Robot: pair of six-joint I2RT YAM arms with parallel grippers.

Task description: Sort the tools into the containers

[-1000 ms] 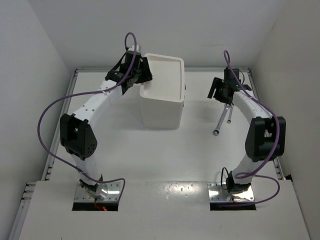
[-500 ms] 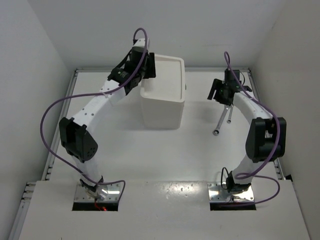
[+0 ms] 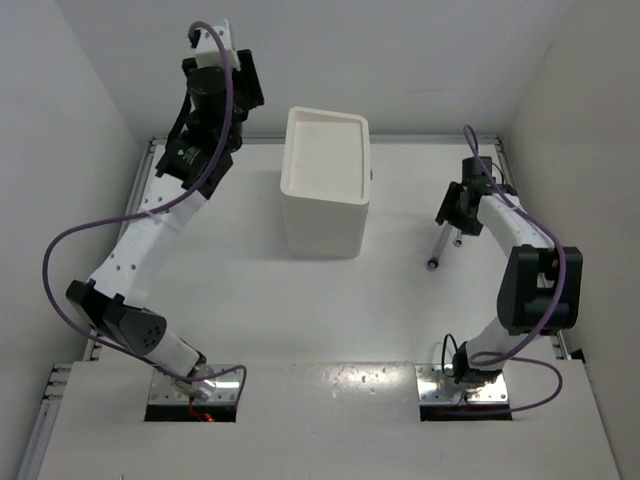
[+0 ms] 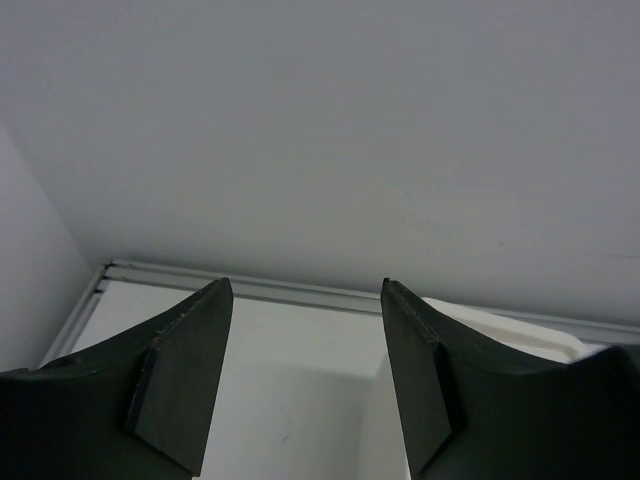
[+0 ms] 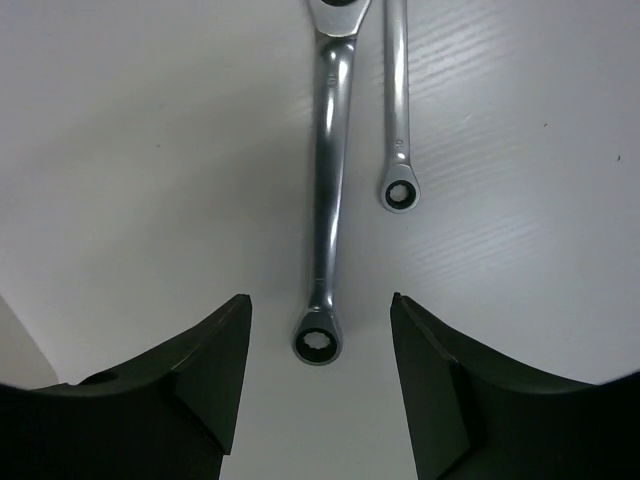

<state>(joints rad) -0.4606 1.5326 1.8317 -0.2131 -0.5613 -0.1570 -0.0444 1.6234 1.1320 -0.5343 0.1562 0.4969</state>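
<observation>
Two slim silver wrenches lie side by side on the table at the right, the longer wrench [image 3: 437, 250] [image 5: 328, 180] and the shorter wrench [image 3: 458, 238] [image 5: 397, 110]. My right gripper [image 3: 457, 208] [image 5: 320, 298] hovers over them, open, and the longer wrench's ring end lies between its fingertips without touching them. The white boxy container [image 3: 325, 215] stands mid-table with a shallow rimmed tray on top; its corner [image 4: 500, 325] shows in the left wrist view. My left gripper [image 3: 243, 92] [image 4: 306, 285] is raised high, left of the container, open and empty, facing the back wall.
White enclosure walls stand close on the left, right and back. A metal rail [image 3: 430, 139] runs along the table's far edge. A small dark handle [image 3: 371, 175] shows on the container's right side.
My left arm swung up and left, away from the container's top left edge, and its jaws widened. My right gripper shifted slightly right and nearer, over the wrenches.
</observation>
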